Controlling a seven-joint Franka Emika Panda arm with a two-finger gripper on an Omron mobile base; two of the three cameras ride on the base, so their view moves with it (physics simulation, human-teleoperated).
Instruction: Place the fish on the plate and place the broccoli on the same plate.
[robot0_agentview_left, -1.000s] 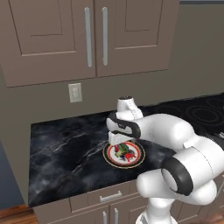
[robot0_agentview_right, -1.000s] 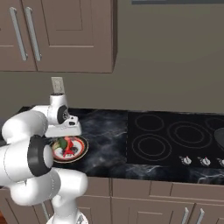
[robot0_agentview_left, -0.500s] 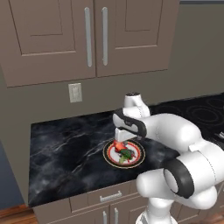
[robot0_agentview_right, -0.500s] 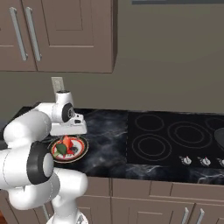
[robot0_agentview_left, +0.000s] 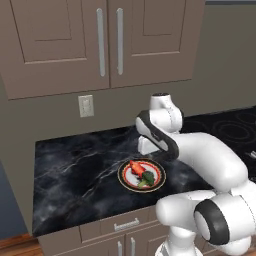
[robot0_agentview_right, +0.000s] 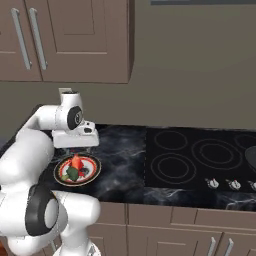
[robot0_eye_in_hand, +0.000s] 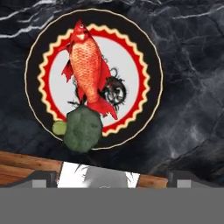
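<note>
One plate (robot0_eye_in_hand: 151, 65) lies on the dark worktop (robot0_agentview_left: 75, 165). On the plate are one fish (robot0_eye_in_hand: 87, 65) and one broccoli (robot0_eye_in_hand: 83, 128), touching each other. The fingers (robot0_eye_in_hand: 111, 179) are spread wide above the plate, holding nothing.

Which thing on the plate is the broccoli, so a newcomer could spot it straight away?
Start at the black marble counter left of the cooktop and find the round plate with its dark rim and red zigzag band. Two things lie on it: the red-orange fish across the white centre, and at its tail the broccoli. The broccoli is the dark-green lumpy one, overhanging the plate's rim.
</note>
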